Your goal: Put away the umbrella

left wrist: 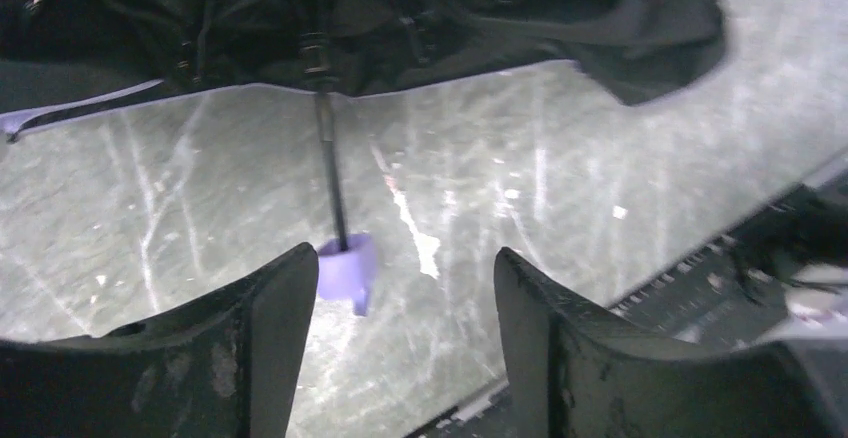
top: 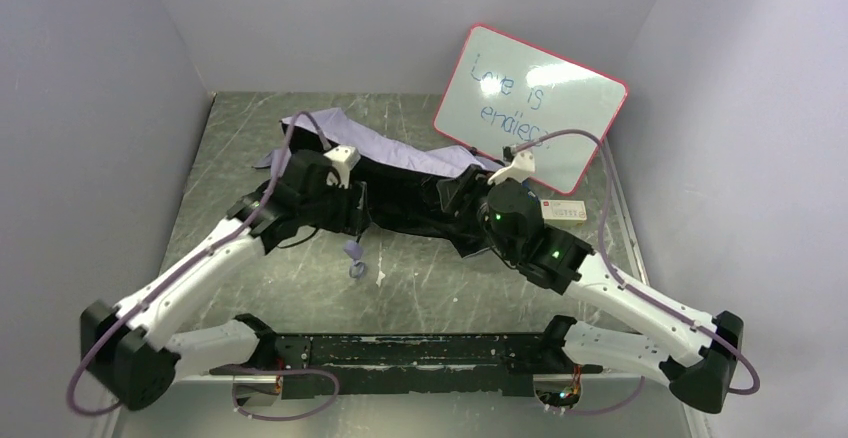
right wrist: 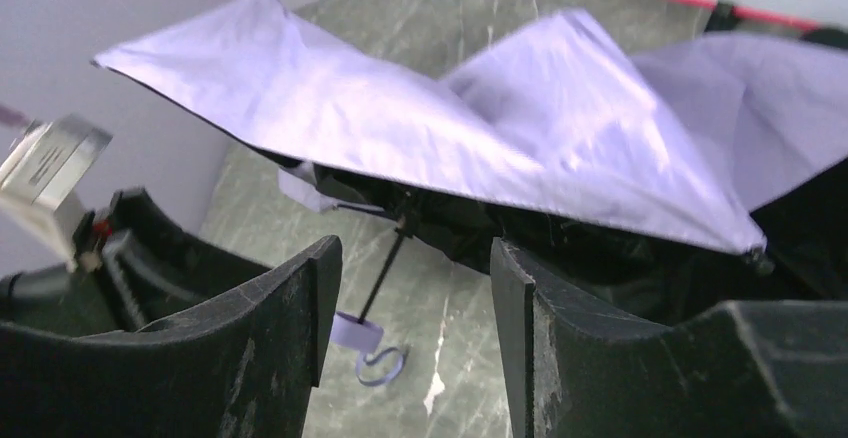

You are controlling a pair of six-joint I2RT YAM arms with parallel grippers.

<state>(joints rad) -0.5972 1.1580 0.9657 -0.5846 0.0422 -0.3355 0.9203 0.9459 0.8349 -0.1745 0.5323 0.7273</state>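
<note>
**Top external view.** The umbrella (top: 385, 148) lies partly collapsed on the table (top: 450, 288), just toward 12 o'clock from the centre. Its pale lavender fabric faces 12 o'clock and its dark underside faces 6 o'clock. The handle (top: 352, 250) rests on the table on the 6 o'clock side of the canopy, with a small strap loop (top: 357, 270) beside it. The left arm (top: 200, 268) reaches in from 7 o'clock and the right arm (top: 620, 293) from 5 o'clock. Both tool ends merge with the dark underside, so this view does not settle the jaw state. A red-framed whiteboard (top: 530, 108) leans against the back wall at 1 o'clock.

**Left wrist view.** The left gripper (left wrist: 402, 258) has its jaws released – they stand well apart with the handle and bare table showing between them. The handle sits just beside the tip of the finger (left wrist: 260, 318) at 7 o'clock; whether it touches cannot be told. The thin black shaft (left wrist: 328, 168) runs from the handle toward 12 o'clock into the dark canopy.

**Right wrist view.** The right gripper (right wrist: 413, 248) also has its jaws released – they grasp nothing. The lavender canopy spreads across the frame beyond the fingertips, tented in two folds, with its dark underside near the finger (right wrist: 560, 338) at 5 o'clock. The shaft, handle and strap loop show in the gap at 6 o'clock. The whiteboard edge is at 1 o'clock.
</note>
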